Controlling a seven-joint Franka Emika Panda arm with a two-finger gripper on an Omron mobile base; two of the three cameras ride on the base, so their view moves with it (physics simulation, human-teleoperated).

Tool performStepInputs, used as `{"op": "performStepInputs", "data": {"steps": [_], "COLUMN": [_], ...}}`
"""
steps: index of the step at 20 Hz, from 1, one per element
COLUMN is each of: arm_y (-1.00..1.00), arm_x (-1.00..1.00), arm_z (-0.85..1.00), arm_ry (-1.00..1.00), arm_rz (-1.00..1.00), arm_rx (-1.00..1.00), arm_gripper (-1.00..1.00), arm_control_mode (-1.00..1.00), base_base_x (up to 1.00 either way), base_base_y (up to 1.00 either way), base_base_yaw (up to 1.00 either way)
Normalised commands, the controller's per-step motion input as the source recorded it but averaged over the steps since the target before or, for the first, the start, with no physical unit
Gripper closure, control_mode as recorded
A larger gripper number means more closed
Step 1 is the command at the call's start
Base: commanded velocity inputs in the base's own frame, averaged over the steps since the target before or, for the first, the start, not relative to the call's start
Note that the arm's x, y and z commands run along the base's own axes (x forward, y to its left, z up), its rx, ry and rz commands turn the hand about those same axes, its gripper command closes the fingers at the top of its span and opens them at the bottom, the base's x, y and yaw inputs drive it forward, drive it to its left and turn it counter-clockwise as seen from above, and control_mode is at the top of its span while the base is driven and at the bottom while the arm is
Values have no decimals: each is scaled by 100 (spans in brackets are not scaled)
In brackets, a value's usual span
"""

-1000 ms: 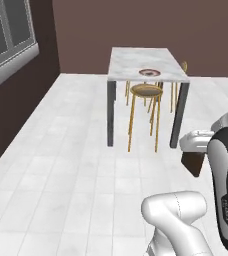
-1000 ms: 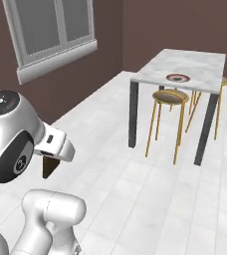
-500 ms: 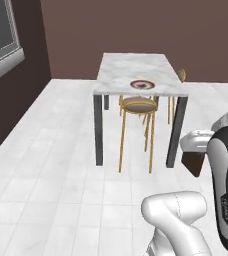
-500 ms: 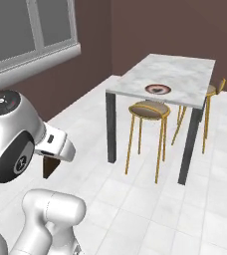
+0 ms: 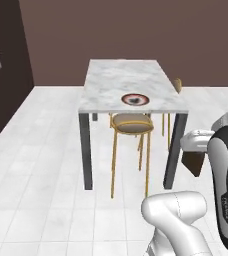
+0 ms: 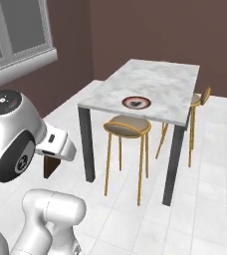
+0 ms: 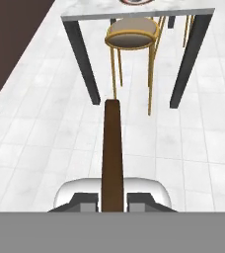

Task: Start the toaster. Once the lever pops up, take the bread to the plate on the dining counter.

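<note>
There is one gripper (image 7: 112, 200), and edge-on between its fingertips sits one slice of bread (image 7: 112, 153). Ahead of the gripper stands one bench (image 5: 116, 80) on dark legs, three of which are countable in the left base view, and it carries one plate (image 5: 135, 99) near its closest edge. Two stools are in sight: one stool (image 5: 132, 124) tucked under the bench edge nearest the gripper, and a second stool (image 6: 201, 97) further off at the bench's side; one window (image 6: 16, 35) is set in the wall.
</note>
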Motion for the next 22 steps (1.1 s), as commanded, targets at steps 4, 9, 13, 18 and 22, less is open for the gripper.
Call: {"op": "performStepInputs", "data": {"steps": [4, 9, 13, 18, 22], "arm_y": [0, 0, 0, 0, 0], "arm_x": [0, 0, 0, 0, 0], "arm_z": [0, 0, 0, 0, 0], "arm_ry": [0, 0, 0, 0, 0], "arm_rz": [0, 0, 0, 0, 0], "arm_rx": [0, 0, 0, 0, 0], "arm_gripper": [100, 100, 100, 100, 100], "arm_control_mode": [100, 100, 100, 100, 100], "base_base_x": [88, 69, 33, 37, 51], "base_base_y": [0, 0, 11, 32, 35], "base_base_yaw": [-26, -26, -18, -3, 0]}}
